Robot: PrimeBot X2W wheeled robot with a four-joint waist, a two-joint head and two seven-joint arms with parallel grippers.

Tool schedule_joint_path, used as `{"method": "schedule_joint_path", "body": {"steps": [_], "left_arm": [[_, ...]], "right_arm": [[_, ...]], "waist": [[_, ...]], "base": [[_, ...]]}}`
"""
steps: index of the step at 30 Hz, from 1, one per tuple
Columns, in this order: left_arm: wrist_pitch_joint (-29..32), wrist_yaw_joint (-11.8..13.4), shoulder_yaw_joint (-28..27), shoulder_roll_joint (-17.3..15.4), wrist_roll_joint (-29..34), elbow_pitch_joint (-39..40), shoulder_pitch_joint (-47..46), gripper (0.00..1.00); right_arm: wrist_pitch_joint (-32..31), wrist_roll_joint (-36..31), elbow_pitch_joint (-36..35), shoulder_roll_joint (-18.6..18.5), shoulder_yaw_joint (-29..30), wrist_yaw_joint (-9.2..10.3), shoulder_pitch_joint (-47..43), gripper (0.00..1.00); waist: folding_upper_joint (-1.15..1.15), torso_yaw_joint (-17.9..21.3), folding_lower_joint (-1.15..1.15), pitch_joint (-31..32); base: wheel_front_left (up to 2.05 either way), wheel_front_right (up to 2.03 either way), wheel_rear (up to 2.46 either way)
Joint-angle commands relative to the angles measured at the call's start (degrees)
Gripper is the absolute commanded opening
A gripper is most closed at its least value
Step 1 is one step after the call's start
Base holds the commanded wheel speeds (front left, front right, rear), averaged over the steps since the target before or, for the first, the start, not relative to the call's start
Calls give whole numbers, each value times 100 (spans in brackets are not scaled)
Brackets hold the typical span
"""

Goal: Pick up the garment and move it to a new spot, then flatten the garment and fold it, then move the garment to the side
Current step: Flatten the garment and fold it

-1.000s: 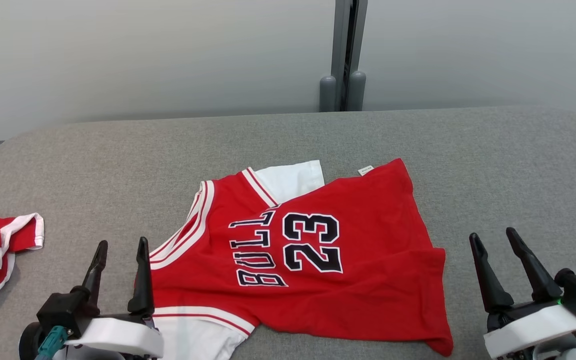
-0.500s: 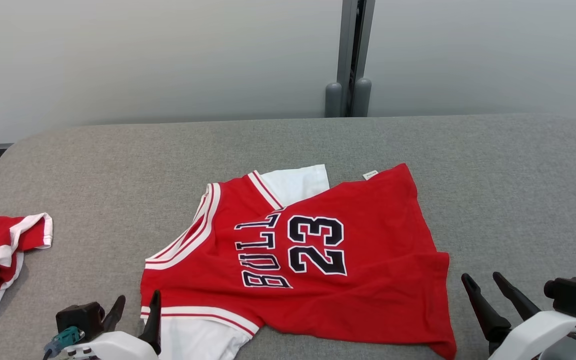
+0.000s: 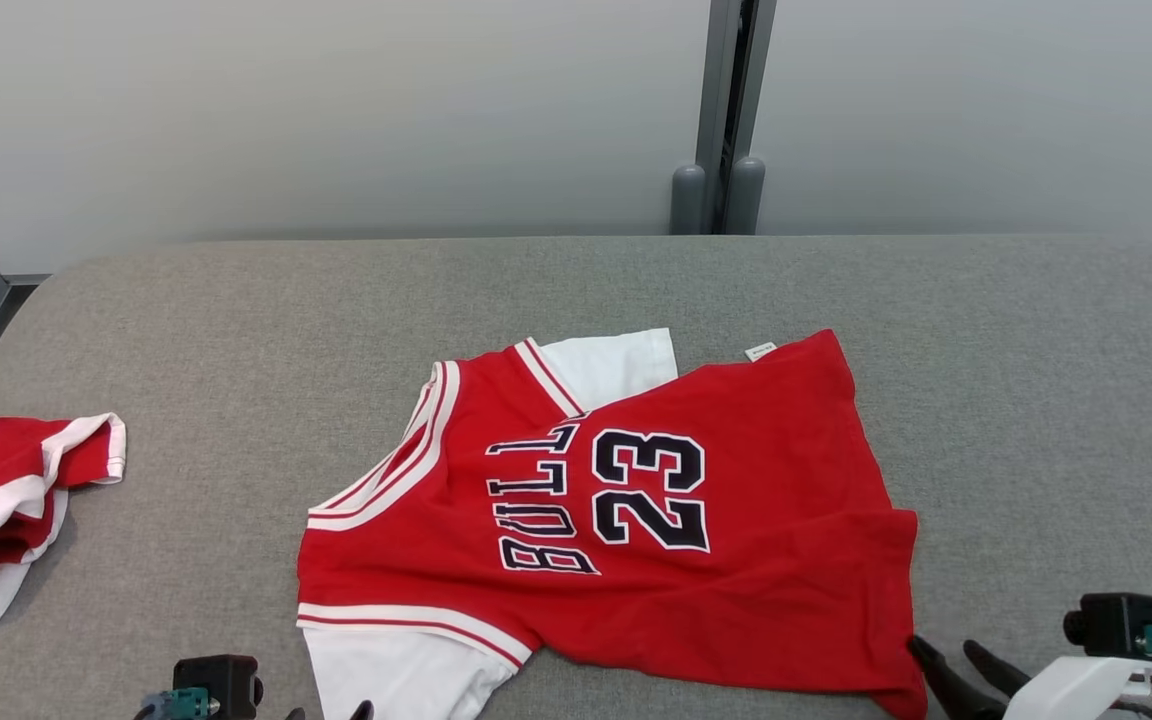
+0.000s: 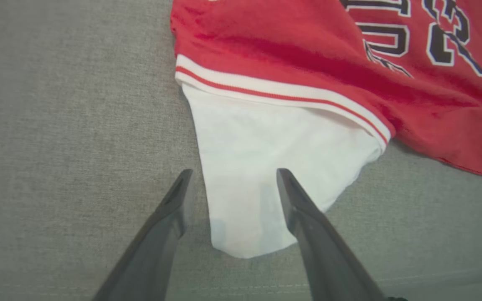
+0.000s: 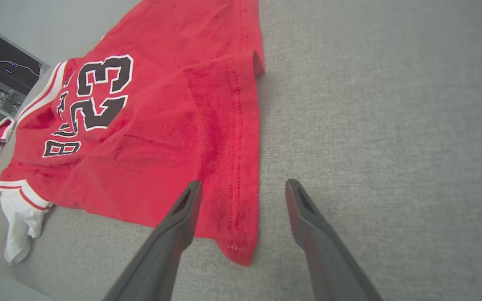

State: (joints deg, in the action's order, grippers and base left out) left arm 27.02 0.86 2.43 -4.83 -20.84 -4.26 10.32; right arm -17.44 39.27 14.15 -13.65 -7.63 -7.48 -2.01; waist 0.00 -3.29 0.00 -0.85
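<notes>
Two pincers gape wide and empty: the left pincer (image 4: 234, 171) has the jersey's (image 3: 636, 500) white sleeve (image 4: 257, 167) between its fingers, the right pincer (image 5: 244, 182) straddles the red hem (image 5: 237, 209), seemingly to lift both ends evenly.

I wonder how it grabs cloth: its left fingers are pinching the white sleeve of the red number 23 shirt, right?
Not pinching: the left wrist view shows the left fingers open over the white sleeve of the red number 23 shirt.

The left end effector (image 4: 232, 188), fingers spread, straddles the jersey's white sleeve (image 4: 266, 175).
</notes>
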Motion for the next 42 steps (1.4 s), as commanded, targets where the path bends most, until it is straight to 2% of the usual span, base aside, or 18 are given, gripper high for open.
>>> {"method": "schedule_joint_path", "body": {"steps": [1, 11, 17, 26, 27, 28, 30, 32, 33, 35, 36, 37, 38, 39, 40, 41, 42], "left_arm": [[91, -5, 7, -34, -58, 91, 52, 100], [511, -32, 92, -67, -237, 78, 197, 100], [467, -1, 88, -74, -269, -129, 27, 100], [389, -97, 176, -55, -334, -406, -209, 100], [393, -104, 191, -52, -341, -446, -233, 100], [407, -118, 208, -49, -347, -495, -251, 100], [429, -133, 222, -51, -370, -572, -250, 100], [440, -131, 228, -56, -394, -656, -242, 100], [464, -137, 237, -58, -402, -709, -244, 100], [509, -150, 265, -57, -413, -804, -234, 100], [548, -159, 285, -47, -441, -842, -225, 100], [571, -172, 300, -43, -459, -872, -219, 93], [578, -170, 310, -44, -463, -890, -215, 82], [578, -170, 310, -44, -463, -890, -215, 82], [578, -192, 339, -34, -473, -898, -225, 40], [546, -208, 349, -27, -479, -879, -239, 0], [530, -216, 352, -30, -484, -869, -247, 0]], "right_arm": [[-118, -10, 21, 56, 33, -4, -78, 100], [-607, 74, 190, 334, 165, -4, -56, 100], [-664, 243, 392, 445, 42, -3, 131, 100], [-626, 432, 750, 468, -157, -1, 335, 100], [-613, 452, 765, 458, -173, -1, 337, 96], [-601, 473, 791, 445, -190, -1, 348, 84], [-583, 496, 834, 432, -226, -1, 375, 81], [-572, 514, 878, 418, -255, -1, 393, 84], [-559, 514, 892, 413, -273, -1, 397, 80], [-549, 539, 914, 401, -317, -1, 412, 65], [-537, 556, 920, 397, -336, -1, 415, 52], [-520, 571, 919, 393, -350, -2, 413, 47], [-510, 579, 918, 385, -362, -2, 423, 38], [-510, 579, 918, 385, -362, -2, 423, 38], [-462, 585, 915, 361, -383, -2, 443, 9], [-429, 593, 920, 350, -390, -2, 451, 0], [-406, 608, 925, 336, -398, -2, 456, 0]], "waist": [[0, -15, 0, -20], [0, -77, 0, -169], [0, -87, 0, -306], [0, -127, 0, -425], [0, -128, 0, -429], [0, -127, 0, -433], [0, -119, 0, -441], [0, -107, 0, -444], [0, -99, 0, -446], [0, -85, 0, -451], [0, -79, 0, -454], [0, -76, 0, -457], [0, -75, 0, -460], [0, -75, 0, -460], [0, -78, 0, -461], [0, -81, 0, -456], [0, -85, 0, -448]], "base": [[0, 0, 0], [0, 0, 0], [0, 0, 0], [0, 0, 0], [0, 0, 0], [0, 0, 0], [0, 0, 0], [0, 0, 0], [0, 0, 0], [0, 0, 0], [0, 0, 0], [0, 0, 0], [0, 0, 0], [0, 0, 0], [0, 0, 0], [0, 0, 0], [0, 0, 0]]}}
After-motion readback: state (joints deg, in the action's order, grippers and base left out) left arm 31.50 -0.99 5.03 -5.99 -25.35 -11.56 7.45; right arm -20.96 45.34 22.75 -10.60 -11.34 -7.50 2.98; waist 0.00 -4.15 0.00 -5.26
